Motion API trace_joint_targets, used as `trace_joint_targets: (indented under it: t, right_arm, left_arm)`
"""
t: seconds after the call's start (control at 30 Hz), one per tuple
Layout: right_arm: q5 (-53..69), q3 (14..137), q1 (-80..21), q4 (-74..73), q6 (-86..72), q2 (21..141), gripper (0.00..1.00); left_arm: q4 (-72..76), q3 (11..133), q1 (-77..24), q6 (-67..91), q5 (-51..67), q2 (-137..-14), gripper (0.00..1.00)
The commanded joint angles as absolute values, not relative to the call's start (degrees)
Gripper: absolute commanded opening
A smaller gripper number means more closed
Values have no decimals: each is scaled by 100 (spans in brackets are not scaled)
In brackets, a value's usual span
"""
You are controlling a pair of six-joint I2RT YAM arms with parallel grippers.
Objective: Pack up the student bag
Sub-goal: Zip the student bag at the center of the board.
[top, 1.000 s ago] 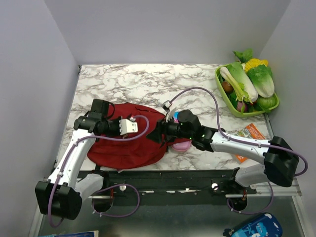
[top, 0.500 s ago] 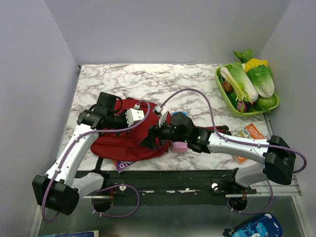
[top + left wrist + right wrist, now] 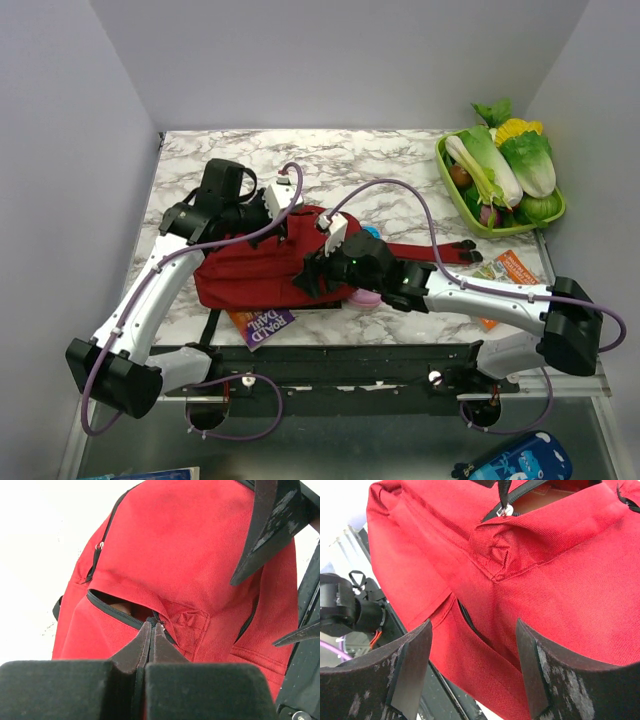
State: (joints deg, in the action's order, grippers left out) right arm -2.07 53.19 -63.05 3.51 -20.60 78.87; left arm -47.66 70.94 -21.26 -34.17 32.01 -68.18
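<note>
The student bag (image 3: 250, 272) is a large dark red backpack lying on the marble table, its top edge pulled up. My left gripper (image 3: 300, 213) is shut on the zipper pull (image 3: 154, 621) at the end of a partly open zipper, with a dark gap beside it. The same pull (image 3: 506, 509) shows at the top of the right wrist view. My right gripper (image 3: 305, 278) is open at the bag's near side. Its fingers (image 3: 412, 665) straddle red fabric (image 3: 560, 580) by a side pocket seam without pinching it. A red strap (image 3: 430, 252) trails to the right.
A purple book (image 3: 262, 322) sticks out from under the bag's front edge. A pink pencil case (image 3: 366, 298) lies under my right arm. An orange booklet (image 3: 503, 272) lies at the right. A green basket (image 3: 452, 178) of vegetables stands at the back right.
My left gripper has pulled the bag's top up and toward the back, uncovering the purple book in front. My right gripper has opened wider.
</note>
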Motion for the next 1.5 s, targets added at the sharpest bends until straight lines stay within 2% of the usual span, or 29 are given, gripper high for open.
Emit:
trace_joint_targets:
  t: [0.0,0.37,0.63,0.83,0.93,0.97,1.03,1.07,1.13,1.3,1.47]
  right_arm:
    - [-703,5536,-6354,185,-1977,7962,76]
    - [-624,6116,-6354,360,-2057,8947,75]
    - [-799,6082,-6354,343,-2057,9255,73]
    - [-1257,5547,-6354,1192,-2065,9229,60]
    - [-1169,5423,-6372,1485,-2039,9255,44]
    - [-1056,5397,-6381,1520,-2022,9264,32]
    - [-967,5327,-6442,1608,-1916,9220,20]
    - [-932,5274,-6468,1608,-1873,9202,9]
    - [-949,5212,-6591,1556,-1671,9124,1]
    - [-1221,5010,-6925,1301,-1240,9044,1]
    - [-1450,4852,-7180,1187,-1107,9070,1]
  left_arm:
    - [-4491,6989,-2197,-3085,3445,-6733,0]
    - [-4500,6513,-2224,-3006,3595,-6328,0]
    - [-4456,6407,-2224,-3015,3612,-6354,0]
    - [-4491,6390,-2232,-3006,3630,-6311,0]
    - [-4561,6346,-2232,-2997,3630,-6319,0]
    - [-4588,6320,-2232,-3023,3612,-6302,0]
    - [-4597,6188,-2232,-3120,3542,-6284,0]
    - [-4588,6127,-2232,-3172,3490,-6249,0]
    - [-4518,5925,-2232,-3295,3296,-6258,0]
    - [-4263,5652,-2224,-3437,2752,-6460,0]
    - [-3894,5897,-2224,-3384,2347,-6872,0]
